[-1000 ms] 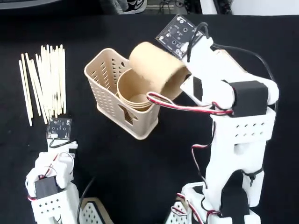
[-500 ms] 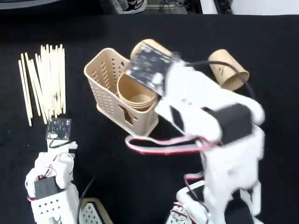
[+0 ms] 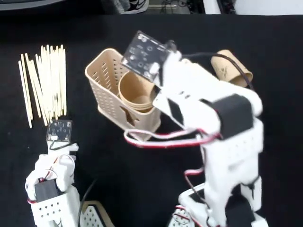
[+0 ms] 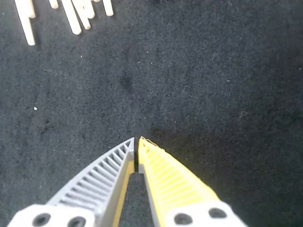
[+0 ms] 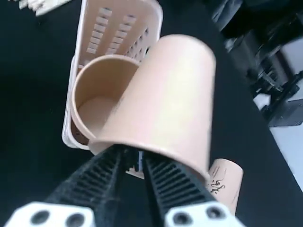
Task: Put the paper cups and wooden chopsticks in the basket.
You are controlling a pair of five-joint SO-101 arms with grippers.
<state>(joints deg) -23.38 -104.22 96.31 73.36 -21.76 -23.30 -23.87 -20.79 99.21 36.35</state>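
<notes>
- Black cloth (image 3: 142, 179) covers the table, and every item of the task sits on it or hangs above it.
- The right claw (image 5: 136, 158) is clamped on the rim of a paper cup (image 5: 165, 99), one finger inside the mouth and one outside.
- This held cup is tilted, with its closed end pointing away from the claw. It hangs over the right edge of the basket (image 5: 120, 28), not yet inside it.
- A second cup (image 5: 94, 104) sits mouth-up inside the basket, beside the held one. I cannot tell whether it is a single cup or a stack.
- From above, the right arm (image 3: 199, 104) leans over the basket (image 3: 106, 78) and hides the held cup.
- A third cup (image 3: 229, 68) lies on its side on the cloth, well apart from the basket on its far side from the chopsticks.
- The wooden chopsticks (image 3: 45, 80) lie loose in a bundle on the cloth on the basket's other side. None are in the basket.
- The left claw (image 4: 136, 142) has its tips together with nothing between them. It hangs over bare cloth, with a few chopstick ends (image 4: 71, 14) just ahead of it.
- My judgement is that the task is under half done. At least one cup is stowed and one is about to be dropped in. The lying cup and all the chopsticks are left.
</notes>
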